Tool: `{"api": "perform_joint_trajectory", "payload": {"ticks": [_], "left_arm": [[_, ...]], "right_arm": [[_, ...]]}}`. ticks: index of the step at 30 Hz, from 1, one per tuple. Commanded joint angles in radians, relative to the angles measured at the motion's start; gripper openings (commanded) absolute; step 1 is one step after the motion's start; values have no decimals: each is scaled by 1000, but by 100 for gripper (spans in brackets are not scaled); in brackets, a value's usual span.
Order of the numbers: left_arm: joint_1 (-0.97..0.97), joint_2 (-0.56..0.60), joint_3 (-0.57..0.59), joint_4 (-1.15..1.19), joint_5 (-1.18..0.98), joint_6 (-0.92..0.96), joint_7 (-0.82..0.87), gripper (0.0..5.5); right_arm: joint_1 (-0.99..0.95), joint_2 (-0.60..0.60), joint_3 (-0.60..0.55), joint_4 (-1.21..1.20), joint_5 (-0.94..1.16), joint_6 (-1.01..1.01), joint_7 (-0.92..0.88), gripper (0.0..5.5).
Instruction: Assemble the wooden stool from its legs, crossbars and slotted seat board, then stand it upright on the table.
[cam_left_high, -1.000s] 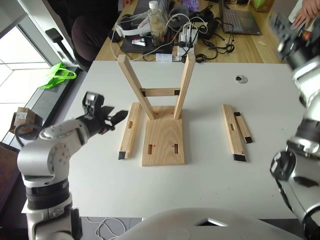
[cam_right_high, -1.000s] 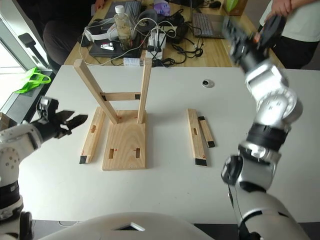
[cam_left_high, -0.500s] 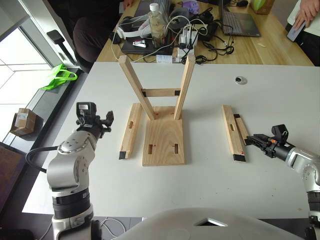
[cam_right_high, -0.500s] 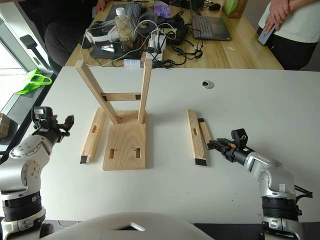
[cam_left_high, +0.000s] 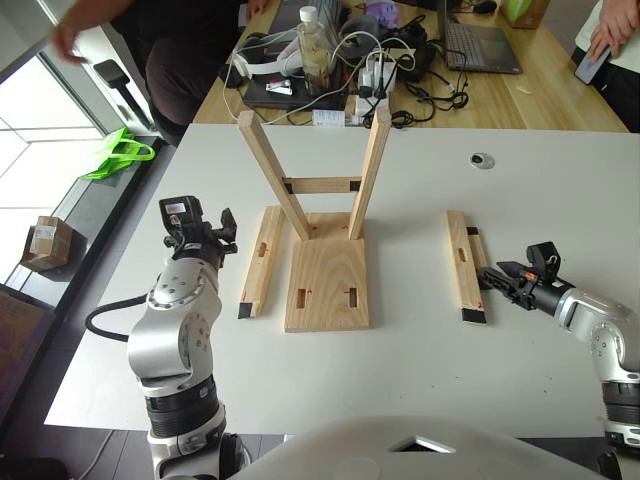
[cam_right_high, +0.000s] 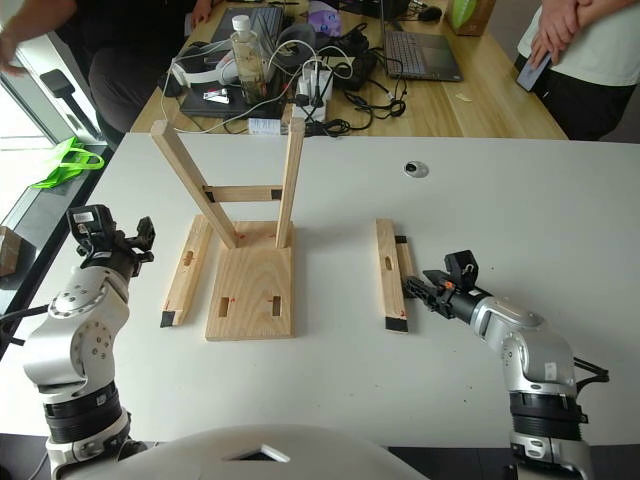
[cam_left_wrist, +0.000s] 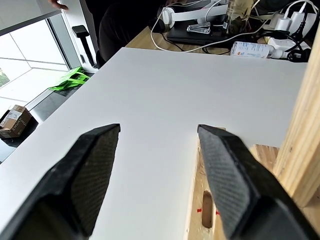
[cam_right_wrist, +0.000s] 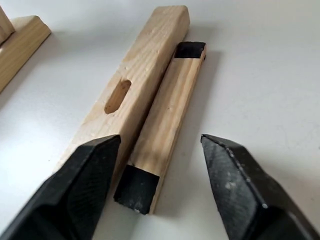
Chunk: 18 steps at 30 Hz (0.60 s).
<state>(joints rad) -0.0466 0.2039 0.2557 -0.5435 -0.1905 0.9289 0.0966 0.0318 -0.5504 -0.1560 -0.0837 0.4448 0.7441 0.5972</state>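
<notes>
Seat board mid-table, two legs upright in it. At 3 o'clock, right gripper, wide open and empty, fronts the loose crossbar; at 9 o'clock, left gripper, open and empty.

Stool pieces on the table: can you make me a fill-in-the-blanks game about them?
1. Standing in the seat board are ___ upright legs.
2. One loose leg lies flat beside the seat board, on the robot's ___ side.
3. The right gripper points at the short crossbar with its jaws ___.
4. Both ends of the short crossbar are coloured ___.

Missing words: two, left, open, black.
</notes>
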Motion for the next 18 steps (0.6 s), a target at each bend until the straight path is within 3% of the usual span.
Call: {"api": "perform_joint_trajectory", "payload": {"ticks": [1,5,18], "left_arm": [[-5,-5,-23,-3,19,10,-1,289],[-12,9,-55,10,45,1,-12,289],[-23,-4,-92,1,93,-11,-20,289]], "right_arm": [[-10,6,31,-13,-13,25,-13,311],[7,1,77,37,-89,2,-59,311],[-75,88,-176,179,75,28,-113,311]]}}
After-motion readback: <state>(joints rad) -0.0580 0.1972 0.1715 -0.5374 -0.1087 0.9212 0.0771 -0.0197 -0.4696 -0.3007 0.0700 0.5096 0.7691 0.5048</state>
